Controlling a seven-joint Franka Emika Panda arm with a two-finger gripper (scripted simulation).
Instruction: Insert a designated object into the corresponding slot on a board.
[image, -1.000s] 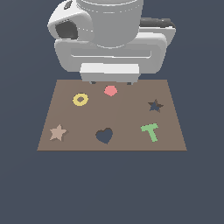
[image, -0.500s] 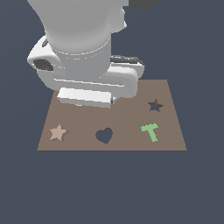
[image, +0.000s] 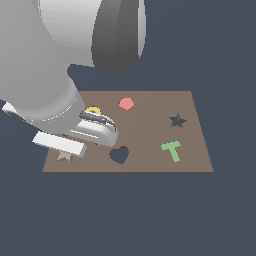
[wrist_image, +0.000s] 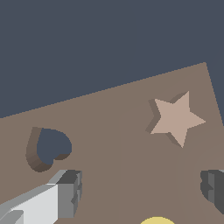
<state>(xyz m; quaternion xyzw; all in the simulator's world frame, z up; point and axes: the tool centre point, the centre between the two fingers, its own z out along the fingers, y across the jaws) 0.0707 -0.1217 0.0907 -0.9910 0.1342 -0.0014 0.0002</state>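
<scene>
Lowered and shifted since half a second ago, end effector (wrist_image: 140, 192) hangs open above board (image: 150, 145), near tan star (wrist_image: 176, 119), gripping nothing.

- Star piece (wrist_image: 176, 119): pale tan-pink, flat, 5 pts, lying on the board near a corner; in the exterior view only a bit shows (image: 63, 156) under my arm.
- Star slot (image: 177, 120): small dark cutout, empty, toward the exterior view's right, well apart from the piece.
- Board (image: 150, 130): brown, flat, rectangular.
</scene>
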